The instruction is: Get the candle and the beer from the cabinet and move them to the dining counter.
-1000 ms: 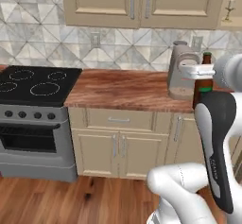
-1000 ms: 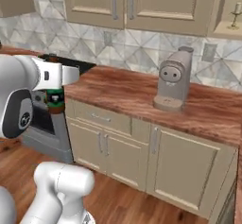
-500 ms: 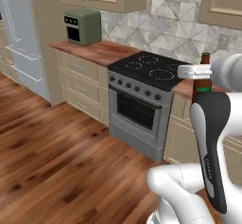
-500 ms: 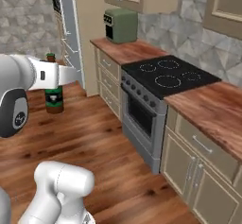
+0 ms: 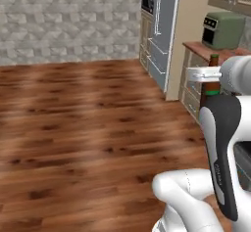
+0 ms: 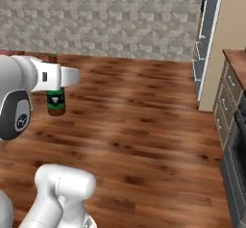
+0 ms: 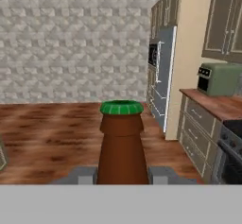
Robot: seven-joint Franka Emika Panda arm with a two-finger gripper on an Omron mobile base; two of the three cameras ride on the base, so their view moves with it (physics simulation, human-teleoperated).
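Note:
My gripper (image 5: 205, 74) is shut on the beer (image 5: 212, 81), a dark brown bottle with a green label, and holds it upright in the air by the neck. In the right base view the beer (image 6: 55, 102) hangs below the gripper (image 6: 56, 76), high above the wood floor. The hand view looks down the beer (image 7: 122, 142) with a green band at its top, and a grey finger (image 7: 84, 175) presses it on either side. The candle is out of view.
Wood floor (image 5: 88, 128) stretches to a grey stone wall (image 6: 110, 15). At the right stand a tall steel fridge (image 5: 159, 30), beige base cabinets with a wood counter (image 7: 215, 105), a green toaster (image 5: 223, 30) and beige wall cabinets (image 7: 227, 24). A thin reddish-brown edge (image 6: 12, 53) shows far left.
The base has turned, so both base views have swung from the stove and counter to open floor, stone wall and fridge. The gripper still holds the beer the same way.

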